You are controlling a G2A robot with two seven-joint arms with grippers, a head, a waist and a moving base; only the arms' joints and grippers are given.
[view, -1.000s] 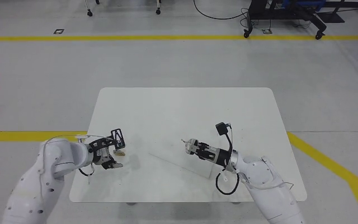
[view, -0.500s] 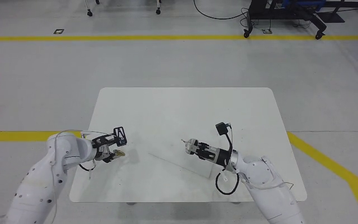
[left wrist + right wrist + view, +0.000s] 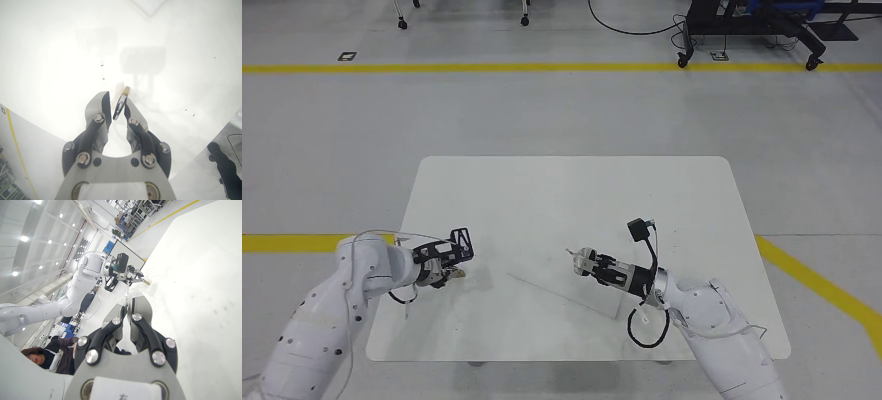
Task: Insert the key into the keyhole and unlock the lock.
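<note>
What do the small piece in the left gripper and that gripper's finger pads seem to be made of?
Small piece: most likely metal. The gripped part is mirror-bright like chrome, and the tip is dull yellow like brass.
Finger pads of the left gripper: probably rubber. They are matte black with ribbed faces.

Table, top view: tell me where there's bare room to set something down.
The far half of the table is bare, edge to edge. A bare gap lies between the left hand and right hand. Crowded: the near-left edge around the left hand, and the near-right corner under the right arm.
</note>
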